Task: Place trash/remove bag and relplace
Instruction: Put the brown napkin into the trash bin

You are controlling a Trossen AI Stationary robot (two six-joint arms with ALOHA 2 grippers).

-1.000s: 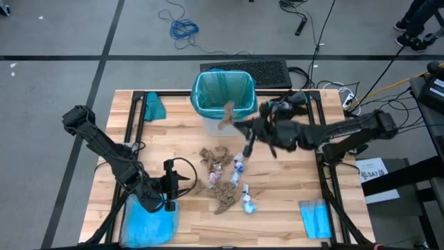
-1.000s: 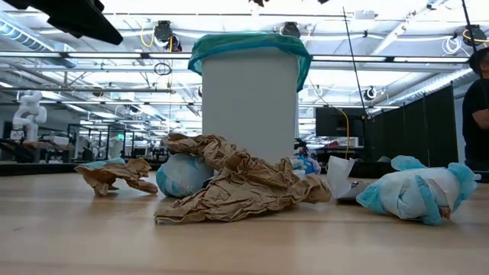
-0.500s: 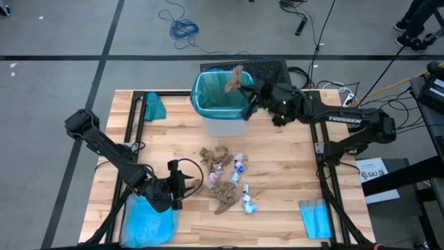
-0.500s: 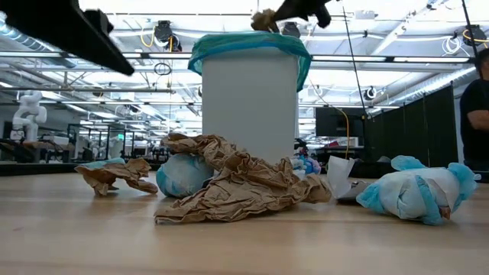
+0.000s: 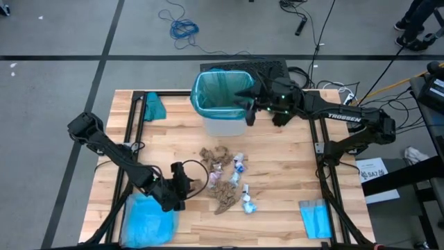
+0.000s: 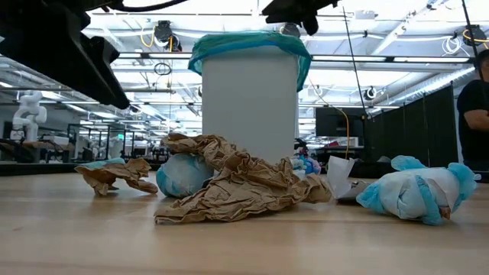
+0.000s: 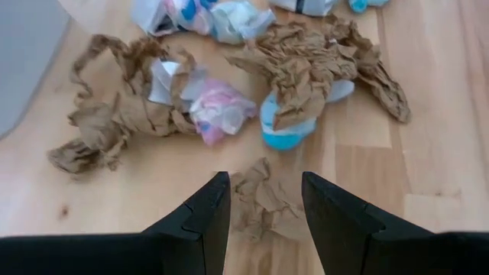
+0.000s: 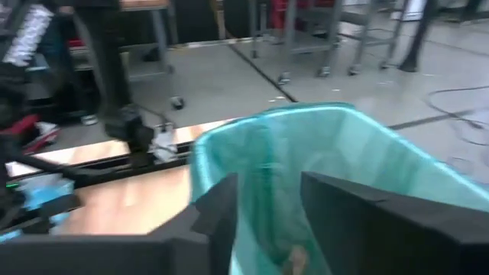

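The white bin [image 5: 225, 125] stands at the table's far middle, lined with the teal bag [image 5: 208, 87], whose edge folds over the rim [image 6: 248, 46]. My right gripper [image 5: 248, 104] hovers open over the bin's right rim, looking into the bag [image 8: 344, 153], with nothing between its fingers. The trash [image 5: 225, 179], brown paper wads and pale wrappers, lies scattered on the table's middle. My left gripper [image 7: 263, 206] is low at the pile's left side, open, with a small brown wad [image 7: 263, 205] below its fingers; they do not touch it.
A teal crumpled sheet [image 5: 154, 105] lies at the far left, a sky-blue bag [image 5: 149, 222] at the near left under my left arm, and a folded blue sheet [image 5: 316, 219] at the near right. A keyboard [image 5: 260, 69] sits behind the bin. A person [image 6: 475, 107] stands beyond the table.
My right gripper has carried a brown wad from above the pile toward the far edge, over the bin, and has opened; the wad is gone from its fingers. My left gripper has sunk and moved toward the pile, staying open.
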